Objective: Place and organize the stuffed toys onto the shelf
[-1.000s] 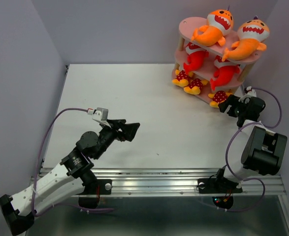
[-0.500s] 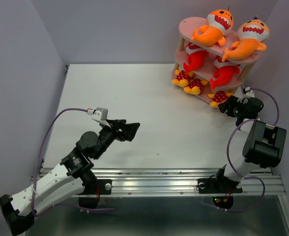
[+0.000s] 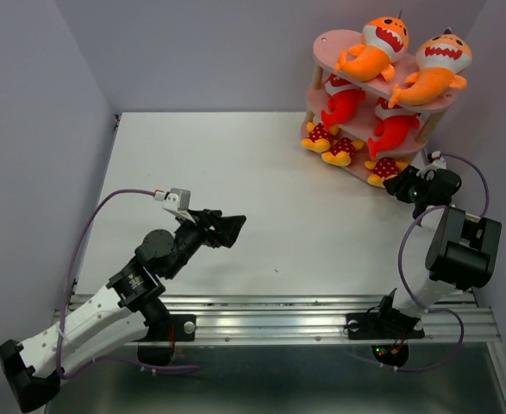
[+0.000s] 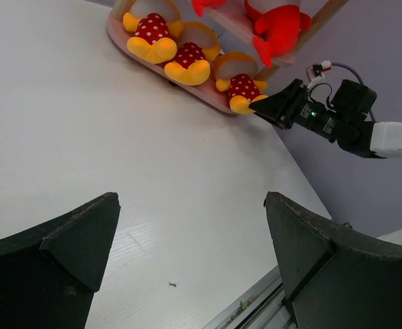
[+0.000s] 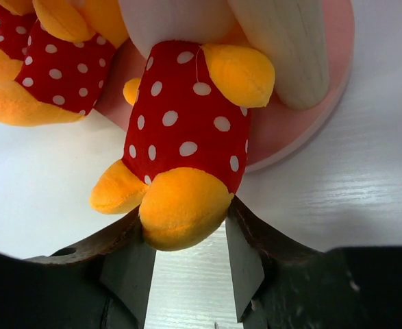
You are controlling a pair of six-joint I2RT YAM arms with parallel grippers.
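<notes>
Right arm is the one on the job. The right gripper [image 3: 405, 183] sits at the bottom tier of the shelf [image 3: 339, 41], straight in front of the last dotted figure [image 5: 187, 137]. That toy lies feet-first towards the hand, its long axis running from the board out over the table [image 3: 261, 172]. The jaws stand apart, and the fingers [image 5: 127, 264] flank its yellow foot. Whether they pinch it or merely cradle it, the wrist view does not settle.

A wooden post [image 5: 283, 48] stands just beside the toy on one side, and a neighbouring dotted figure [image 5: 50, 75] lies close on the other. It's a narrow lane for any push inward. The orange sharks [image 3: 375, 47] ride the top board, with the red sharks [image 3: 343, 102] below them. The left gripper [image 3: 228, 228] hangs well apart, spread wide and empty.
</notes>
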